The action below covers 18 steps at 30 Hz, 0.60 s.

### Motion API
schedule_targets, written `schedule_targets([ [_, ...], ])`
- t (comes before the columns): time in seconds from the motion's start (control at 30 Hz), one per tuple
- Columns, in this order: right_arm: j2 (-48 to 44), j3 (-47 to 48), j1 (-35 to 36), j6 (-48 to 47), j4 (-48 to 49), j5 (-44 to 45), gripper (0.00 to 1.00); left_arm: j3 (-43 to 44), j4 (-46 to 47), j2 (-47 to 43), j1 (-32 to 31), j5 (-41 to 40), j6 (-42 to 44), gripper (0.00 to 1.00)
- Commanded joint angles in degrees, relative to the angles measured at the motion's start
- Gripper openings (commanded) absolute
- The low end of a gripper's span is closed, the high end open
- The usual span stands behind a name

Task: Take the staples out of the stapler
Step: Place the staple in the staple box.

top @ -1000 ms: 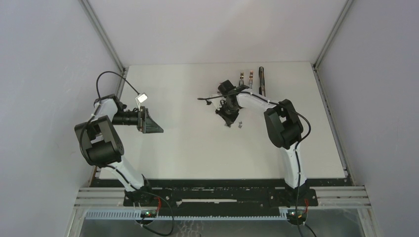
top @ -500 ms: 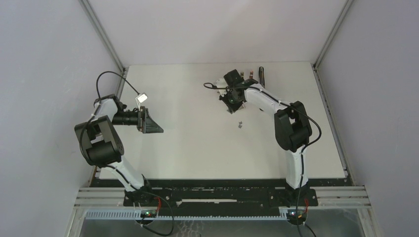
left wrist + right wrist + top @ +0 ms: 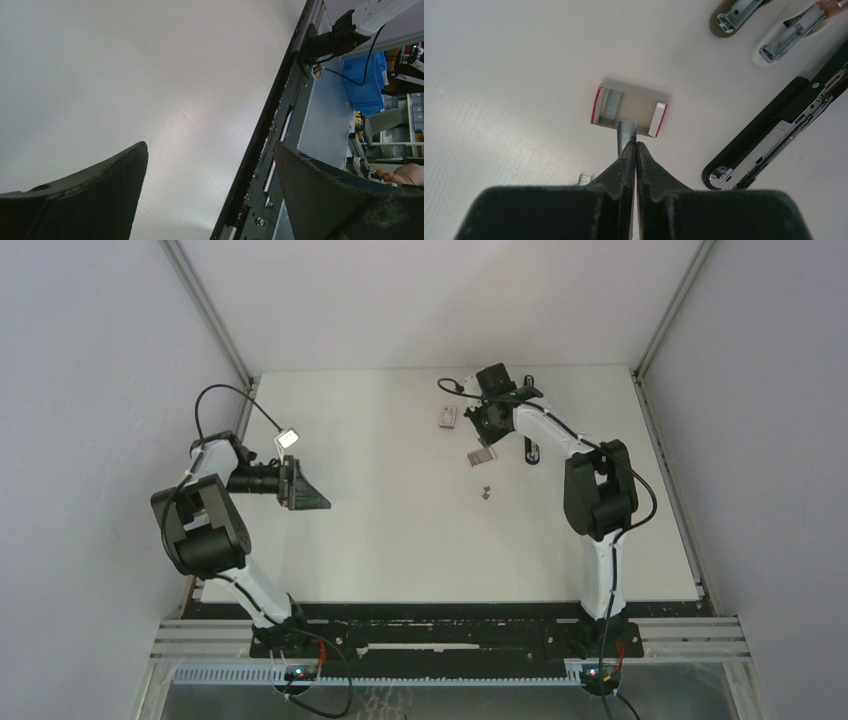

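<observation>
Stillness on the near left: the left gripper (image 3: 210,145) hangs over the table (image 3: 380,540) spread as wide as it goes, holding nothing, and that arm has not stirred. Nearer the middle a loose scrap of staples (image 3: 485,491) lies alone. The right arm, hunched over that spot a second ago, has reached out toward the far side.

The right gripper (image 3: 635,145) is pinched fully shut on a short strip of staples (image 3: 626,131). The strip sticks out at 12 o'clock, over the near wall of a small open box (image 3: 640,106) with red ends, and more staples lie inside. From the fingertips the scrap sits at 7 o'clock.

The stapler (image 3: 769,135) lies flipped open at 3 o'clock, apart from the box, with its metal channel exposed. Two small metal-nosed tools (image 3: 736,15) lie beyond at 1 o'clock.

I judge that the strip is out of the stapler and about to go into the box. Whether the channel holds more I cannot tell.
</observation>
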Motion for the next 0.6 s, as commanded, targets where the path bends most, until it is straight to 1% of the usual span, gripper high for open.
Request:
schedule_targets([
  [0.0, 1.88, 1.97, -0.17, 2.26, 2.24, 2.12, 0.0, 3.0, -0.81, -0.01, 0.41, 1.96, 1.62, 1.0],
  [0.57, 5.6, 1.09, -0.17, 3.44, 4.71, 3.55, 0.0, 3.12, -0.8, 0.08, 0.41, 1.96, 1.55, 1.0],
])
